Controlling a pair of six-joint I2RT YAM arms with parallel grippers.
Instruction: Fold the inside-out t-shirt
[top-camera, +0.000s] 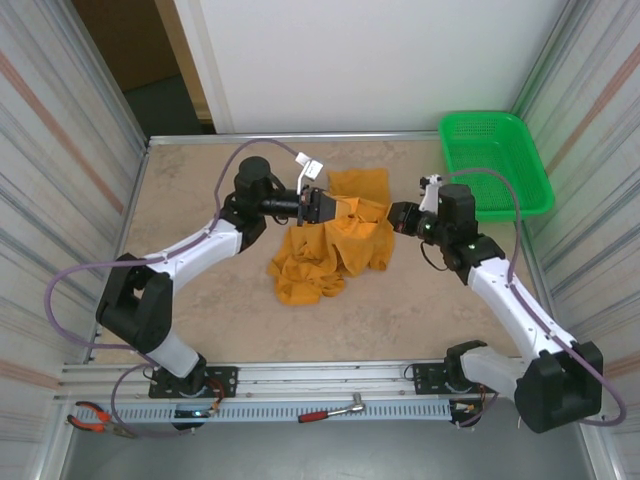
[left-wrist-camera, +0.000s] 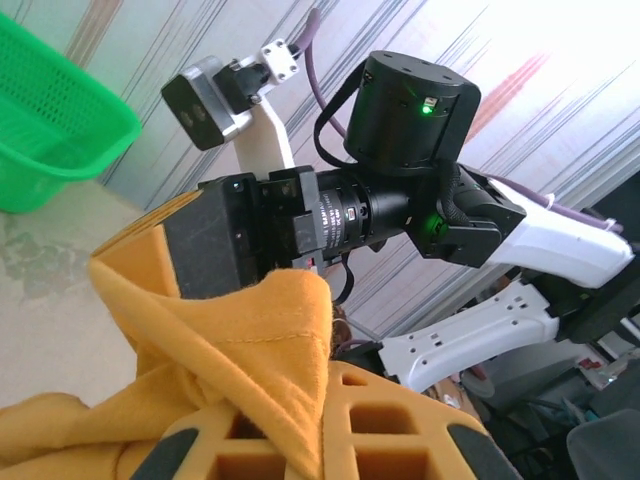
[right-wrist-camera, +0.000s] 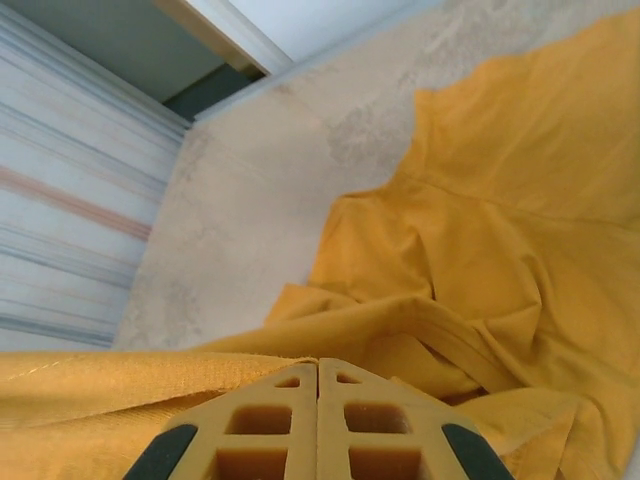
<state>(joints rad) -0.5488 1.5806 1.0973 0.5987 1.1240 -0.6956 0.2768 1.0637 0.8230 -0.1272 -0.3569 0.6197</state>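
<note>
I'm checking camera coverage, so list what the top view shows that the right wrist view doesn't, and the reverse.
Top, not wrist: the green basket by the far right corner, plus pliers and a wrench in front of the rail. Wrist, not top: the right end effector close up, shut, with a band of cloth at its tip. Both: the orange shirt bunched on the tan table.

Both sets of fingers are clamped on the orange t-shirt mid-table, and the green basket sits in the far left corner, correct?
Not quite. The green basket sits in the far right corner, as the top external view shows. The rest holds: the left fingers and right fingers are clamped on the orange t-shirt mid-table.
</note>
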